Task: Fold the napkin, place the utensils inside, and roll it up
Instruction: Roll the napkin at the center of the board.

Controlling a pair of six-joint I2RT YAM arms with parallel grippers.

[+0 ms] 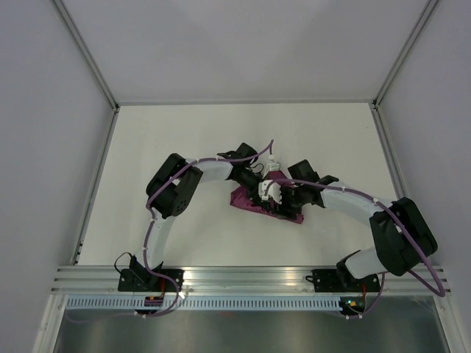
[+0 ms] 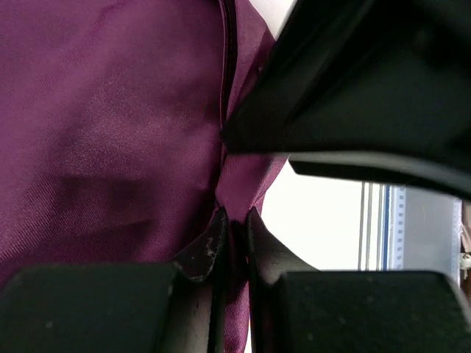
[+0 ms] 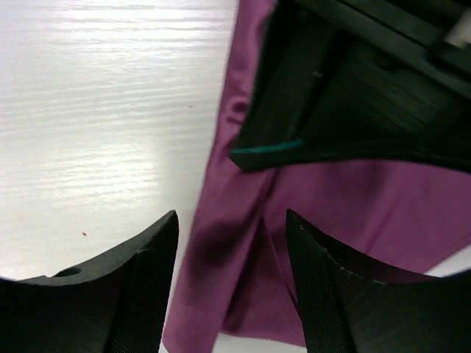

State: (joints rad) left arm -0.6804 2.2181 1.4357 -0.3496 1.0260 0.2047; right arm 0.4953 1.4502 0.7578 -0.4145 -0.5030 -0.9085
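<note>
Napkin point(image 1: 245, 200) lies bunched in a crumpled plum-magenta heap near the middle of the white table point(image 1: 184, 132), with both arms crowding over it. It's thin cloth with a soft sheen and a fine weave, and one dark crease runs down it. Left gripper point(image 2: 234, 224) is pinched tight, a ridge of fabric squeezed between its scuffed black fingers point(image 2: 210, 254). Right gripper point(image 3: 232, 228) hangs over the cloth's edge, jaws spread wide, gripping nothing. Its pads point(image 3: 324, 294) are finely knurled.

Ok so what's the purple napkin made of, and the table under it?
The napkin looks like thin woven cloth with a slight satin sheen: fine weave lines, soft folds. The table looks like white laminate or painted board, semi-gloss: faint grain lines and glare.
</note>
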